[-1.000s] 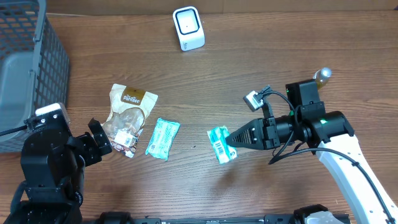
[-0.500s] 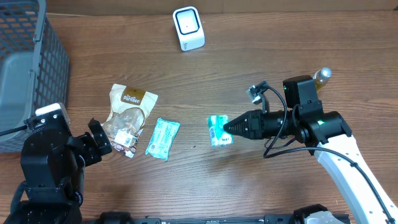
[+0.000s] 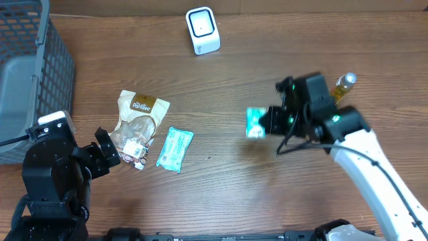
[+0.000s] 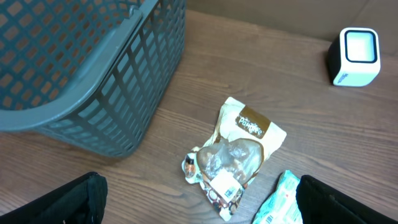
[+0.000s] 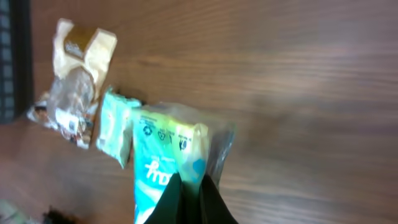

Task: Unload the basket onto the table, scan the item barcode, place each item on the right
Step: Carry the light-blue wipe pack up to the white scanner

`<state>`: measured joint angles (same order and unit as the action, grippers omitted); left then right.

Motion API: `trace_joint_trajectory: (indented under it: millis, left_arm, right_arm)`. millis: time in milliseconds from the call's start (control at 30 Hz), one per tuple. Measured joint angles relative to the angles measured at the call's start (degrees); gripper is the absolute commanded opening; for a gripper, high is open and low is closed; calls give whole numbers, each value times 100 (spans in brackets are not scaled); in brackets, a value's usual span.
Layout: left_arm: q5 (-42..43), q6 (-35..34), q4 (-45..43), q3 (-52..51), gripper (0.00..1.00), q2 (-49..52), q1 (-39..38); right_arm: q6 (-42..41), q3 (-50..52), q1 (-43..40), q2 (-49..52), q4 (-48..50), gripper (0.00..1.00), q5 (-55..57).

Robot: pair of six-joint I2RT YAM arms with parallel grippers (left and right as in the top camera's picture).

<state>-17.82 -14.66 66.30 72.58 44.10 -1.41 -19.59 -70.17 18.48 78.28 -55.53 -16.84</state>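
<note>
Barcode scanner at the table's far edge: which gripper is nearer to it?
Right. The right gripper, shut on the green packet, is nearer the robot and rightward of the barcode scanner; the left gripper sits farther off, open beside the snack bag.

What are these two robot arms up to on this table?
The right gripper is shut on a teal packet, holding it off the table, some way short of the white scanner at the far edge. The left gripper hangs open near a brown snack bag and a second teal packet, not far from a grey basket.
</note>
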Motion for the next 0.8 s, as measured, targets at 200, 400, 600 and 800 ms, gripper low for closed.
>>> trace_joint_trajectory:
  millis: [200, 400, 600, 800]
  left_arm:
    - [0, 0, -7, 0, 100, 0, 0]
    - [0, 0, -2, 0, 100, 0, 0]
    - [-2, 0, -2, 0, 100, 0, 0]
    - [0, 0, -2, 0, 100, 0, 0]
  right_arm:
    - [232, -3008, 0, 710, -1360, 4, 492]
    - [640, -4562, 96, 1589, -1257, 4, 1021]
    - [1366, -4594, 634, 2522, 103, 4, 2035]
    - [2634, -4588, 1126, 3545, 1329, 4, 3088]
